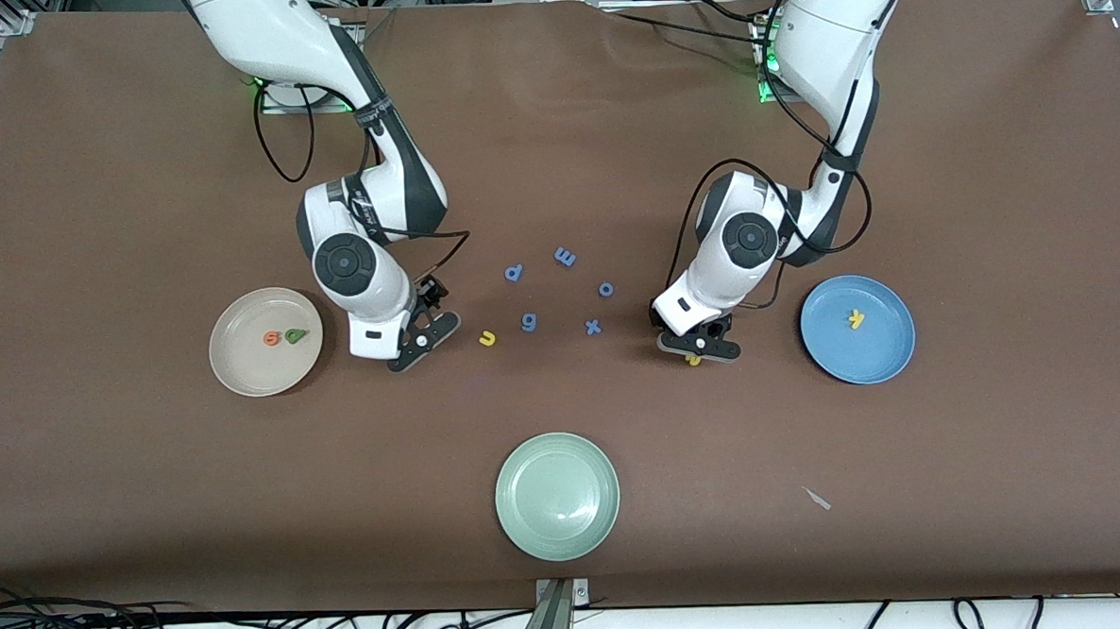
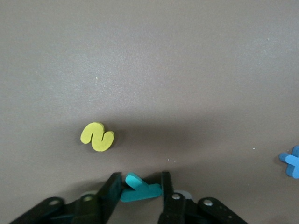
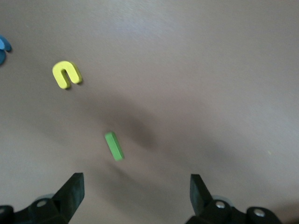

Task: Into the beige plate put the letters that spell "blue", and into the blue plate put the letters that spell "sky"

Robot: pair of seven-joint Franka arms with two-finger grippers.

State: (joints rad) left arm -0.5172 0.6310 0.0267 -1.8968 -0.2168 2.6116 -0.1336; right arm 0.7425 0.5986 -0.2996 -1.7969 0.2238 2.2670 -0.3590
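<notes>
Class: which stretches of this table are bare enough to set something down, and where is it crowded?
Bare cloth lies between the beige plate and the pale green plate, and between that and the blue plate. Crowded: the blue letters and yellow u between the two arms.

A: The whole bench (image 1: 151,484) is seen from high up, facing the robot bases.

B: Each wrist view is taken close above it; the yellow u (image 1: 487,337) is shared with the right one.
</notes>
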